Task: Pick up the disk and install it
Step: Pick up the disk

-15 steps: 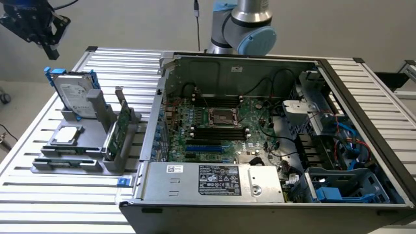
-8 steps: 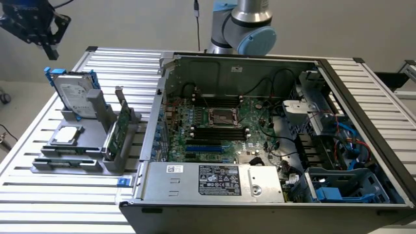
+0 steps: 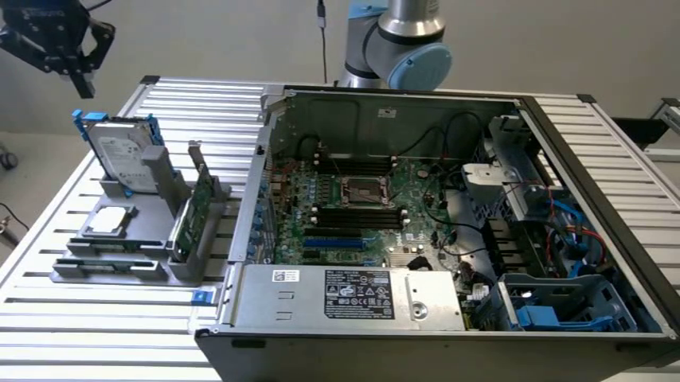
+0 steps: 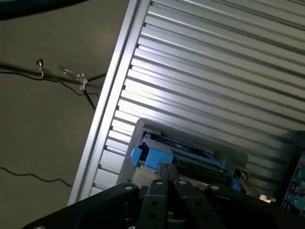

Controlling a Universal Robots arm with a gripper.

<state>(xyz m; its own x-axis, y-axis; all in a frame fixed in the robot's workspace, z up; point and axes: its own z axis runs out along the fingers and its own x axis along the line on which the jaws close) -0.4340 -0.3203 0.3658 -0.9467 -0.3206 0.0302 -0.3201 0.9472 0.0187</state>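
The gripper hangs in the air at the far corner of the table, on the exterior view's left, with its fingers pointing down; the fingers are pressed together and hold nothing; in the wrist view the gripper shows the same closed tips, dark and side by side. The disk is just below it and apart from it; it leans tilted in a grey holder on the table, label side facing up and out, with its blue frame showing along the top edge and the sides; in the wrist view the disk is seen edge-on right past the fingertips, blue plastic nearest the table's edge. In the same holder a small square chip lies flat in front of the disk, and a green card stands upright on the side toward the computer. The open computer case lies on the table on the exterior view's right of the holder, well apart from the gripper; its boards, cables and a grey power box are exposed. The arm rises behind the case. Beyond the table's edge the wrist view shows the floor with thin cables across it.
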